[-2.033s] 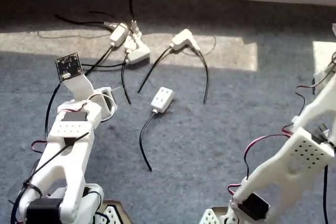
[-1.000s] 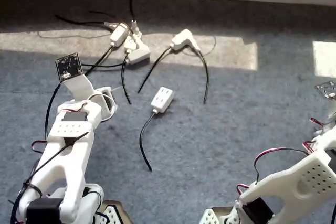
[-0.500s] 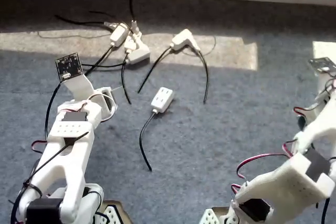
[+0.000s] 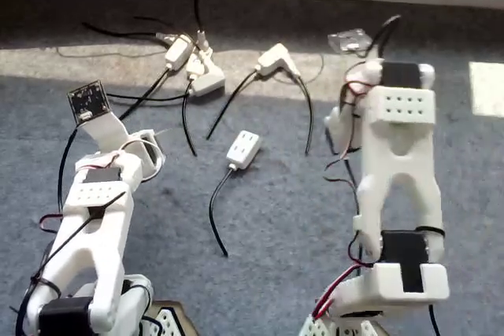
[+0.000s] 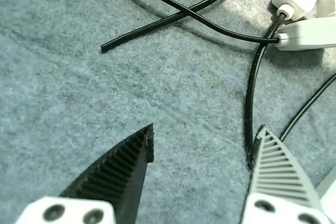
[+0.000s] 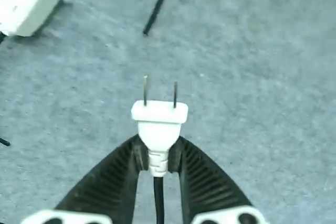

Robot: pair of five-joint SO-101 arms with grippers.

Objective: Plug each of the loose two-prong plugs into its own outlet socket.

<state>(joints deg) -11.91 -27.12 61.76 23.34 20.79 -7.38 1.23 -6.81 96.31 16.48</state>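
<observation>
Right arm (image 4: 398,139) swung in from the right edge of the carpeted desk (image 4: 299,218) to mid-desk; left arm (image 4: 94,202) barely shifted.
Two-prong plug (image 6: 159,119) is pinched at its neck by the closed right jaws, above the desk between the outlet block (image 4: 244,147) and the right edge. Long axis runs in line with the jaws, prongs pointed straight away, outlet block off that line. Judged light, rigid and smooth, with bendable prongs and a limp cord, so the body is best gripped. Left jaws gape wide, empty.
</observation>
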